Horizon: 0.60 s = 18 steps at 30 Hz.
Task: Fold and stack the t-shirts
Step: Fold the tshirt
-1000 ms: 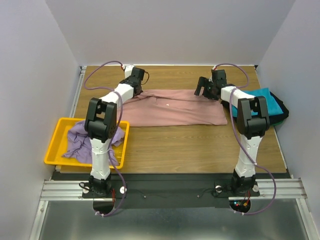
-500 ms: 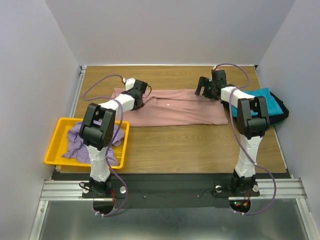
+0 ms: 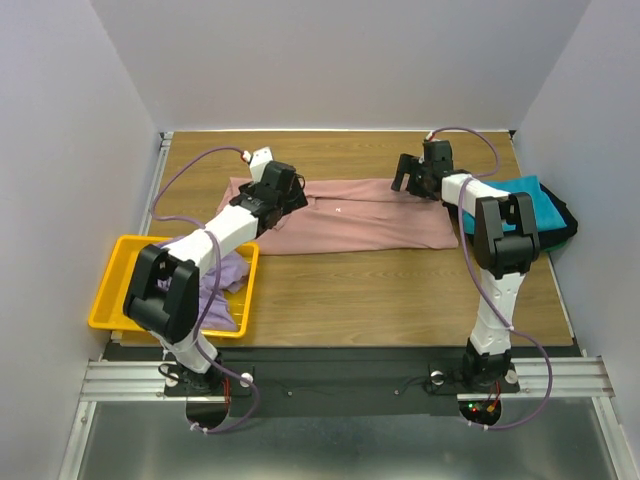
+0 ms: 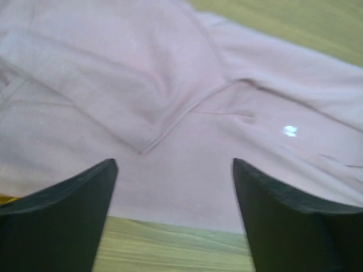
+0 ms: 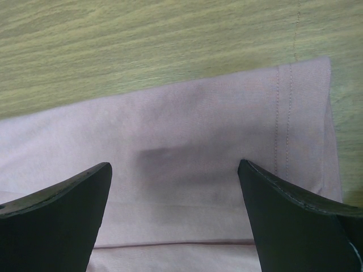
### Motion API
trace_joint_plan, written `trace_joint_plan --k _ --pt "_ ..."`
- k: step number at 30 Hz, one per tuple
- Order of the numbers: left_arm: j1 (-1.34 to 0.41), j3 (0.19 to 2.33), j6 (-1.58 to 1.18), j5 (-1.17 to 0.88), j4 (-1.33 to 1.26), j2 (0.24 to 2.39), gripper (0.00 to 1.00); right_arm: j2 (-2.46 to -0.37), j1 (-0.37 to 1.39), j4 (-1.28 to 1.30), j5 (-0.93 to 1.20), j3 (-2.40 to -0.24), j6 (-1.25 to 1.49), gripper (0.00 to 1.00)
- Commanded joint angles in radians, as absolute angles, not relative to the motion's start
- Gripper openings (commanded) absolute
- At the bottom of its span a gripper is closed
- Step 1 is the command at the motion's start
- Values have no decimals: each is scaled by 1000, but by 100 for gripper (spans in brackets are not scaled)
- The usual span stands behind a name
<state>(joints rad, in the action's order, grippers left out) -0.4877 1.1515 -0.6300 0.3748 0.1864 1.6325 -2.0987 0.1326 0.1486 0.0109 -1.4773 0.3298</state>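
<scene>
The dusty pink t-shirt (image 3: 370,225) lies spread flat across the far half of the table. My left gripper (image 3: 290,195) hovers over its left end, open with nothing between the fingers. In the left wrist view the pink cloth (image 4: 170,85) shows a folded flap and the small print, with the gripper (image 4: 173,170) above its near edge. My right gripper (image 3: 402,178) stands open over the shirt's far right corner. The right wrist view shows the hemmed pink corner (image 5: 198,130) under the open gripper (image 5: 174,167). A lavender t-shirt (image 3: 228,272) lies crumpled in the bin. Teal (image 3: 525,195) and black (image 3: 562,225) t-shirts lie at the right edge.
The yellow plastic bin (image 3: 105,300) sits at the near left, partly under my left arm. Bare wood table (image 3: 380,290) runs in front of the pink shirt. Grey walls close in the table on the left, back and right.
My left gripper has opened and let go of the pink shirt's left end. The left arm has lifted and moved toward the near side. The right arm has not moved.
</scene>
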Motion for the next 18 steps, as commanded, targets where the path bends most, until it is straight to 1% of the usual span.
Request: trace_joint_plan --k 1,6,13,18 --pt "-483 1193 -583 371 77 1626 98 -2072 133 167 -6 -1476 304 100" --pt "-427 1353 -577 319 86 1826 98 -2082 133 167 60 -1544 284 100" --pt "-362 1410 -635 239 43 2003 98 -2141 133 169 101 -1634 262 100" --pt "-341 1523 -635 173 63 2126 99 -2209 133 176 72 -1660 278 100"
